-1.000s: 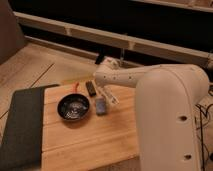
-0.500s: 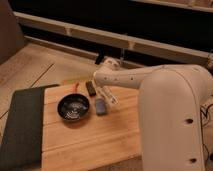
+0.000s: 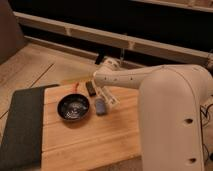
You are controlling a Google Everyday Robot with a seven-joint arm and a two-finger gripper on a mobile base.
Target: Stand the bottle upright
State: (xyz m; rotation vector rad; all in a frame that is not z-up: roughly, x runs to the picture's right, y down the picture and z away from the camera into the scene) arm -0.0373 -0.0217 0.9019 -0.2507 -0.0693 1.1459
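My gripper's fingers, slim and whitish with small dark marks, slant down to the right just above the wooden table (image 3: 85,145). My gripper (image 3: 103,90) reaches in from the right at the end of the white arm and is shut with no bottle in it. The gripper is tilted, not upright. Its lower end hangs close to the blue-grey block (image 3: 100,106), which lies flat just left of it. The arm's wrist hides the gripper's top.
A black round pan (image 3: 73,107) sits left of the block. A small dark object (image 3: 91,88) lies just behind it, beside the gripper. A dark mat (image 3: 20,125) covers the table's left end. My white base fills the right side.
The arm's end and the gripper have hardly moved. Pan and block have stayed put.
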